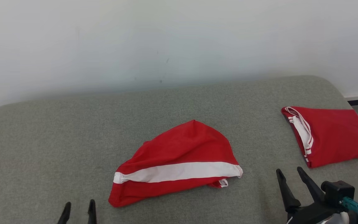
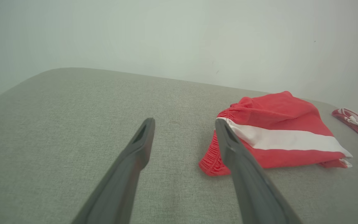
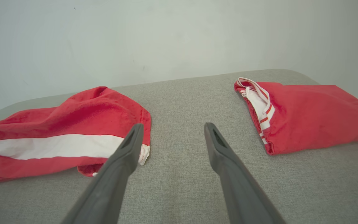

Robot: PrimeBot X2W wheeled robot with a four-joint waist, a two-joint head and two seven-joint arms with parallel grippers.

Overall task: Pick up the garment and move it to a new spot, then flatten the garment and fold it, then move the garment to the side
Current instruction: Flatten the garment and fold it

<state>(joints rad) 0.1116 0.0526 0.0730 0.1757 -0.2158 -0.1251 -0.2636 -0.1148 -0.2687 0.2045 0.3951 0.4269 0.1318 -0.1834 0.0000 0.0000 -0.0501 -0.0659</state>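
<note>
Loosely rumpled red garment (image 1: 179, 161), white band, on woven grey cushion (image 1: 42, 149)

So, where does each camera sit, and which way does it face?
Head view: from the head, forward and down onto the grey cushion; left gripper and right gripper show, open.
Left wrist view: along its fingers, facing the striped garment.
Right wrist view: along its fingers, between that garment and the folded garment.
Shared: both wrist views show both garments.
</note>
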